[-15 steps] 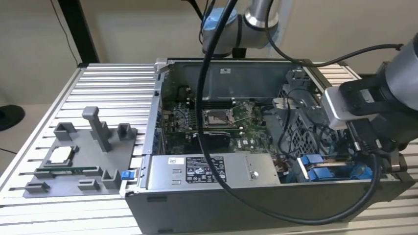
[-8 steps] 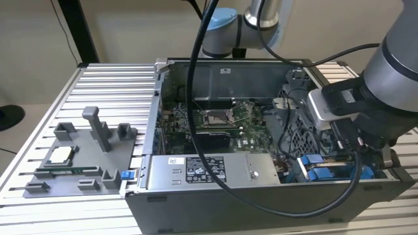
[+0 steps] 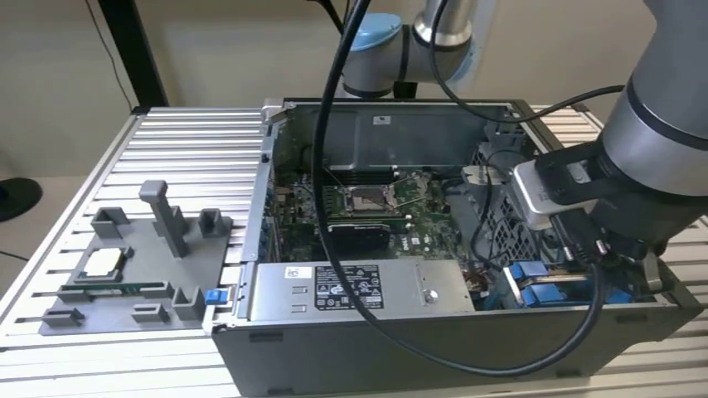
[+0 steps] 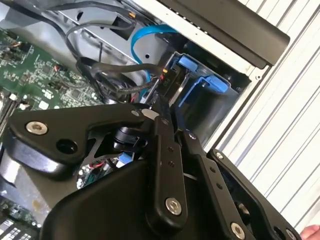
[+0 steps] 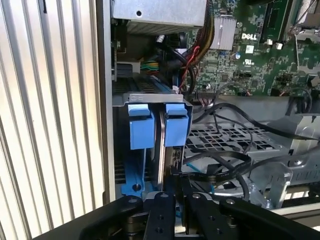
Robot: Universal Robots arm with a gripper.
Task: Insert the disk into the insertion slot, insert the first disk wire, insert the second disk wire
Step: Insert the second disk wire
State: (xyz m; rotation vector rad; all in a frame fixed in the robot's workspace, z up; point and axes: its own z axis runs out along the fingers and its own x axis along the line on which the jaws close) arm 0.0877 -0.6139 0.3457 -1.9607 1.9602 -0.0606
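Note:
The disk [image 5: 161, 145] stands edge-on inside the insertion slot [image 5: 150, 98], a grey bay at the open computer case's corner. Its two blue carrier tabs [image 5: 141, 126] stick out side by side. In the exterior view the same blue tabs [image 3: 529, 272] lie at the case's front right, with my gripper [image 3: 578, 253] lowered beside them. In both wrist views my gripper [image 5: 177, 187] is shut on a black wire connector [image 4: 169, 80], held right at the disk's end next to the blue tabs [image 4: 187, 62]. A blue disk wire [image 4: 145, 40] loops behind it.
Loose black cables [image 5: 225, 157] lie over a perforated metal cage [image 5: 225, 137] beside the bay. The motherboard [image 3: 366, 203] fills the case's middle and the grey power-supply box [image 3: 343, 290] its front. A grey fixture tray [image 3: 133, 274] with parts sits on the slatted table at the exterior view's left.

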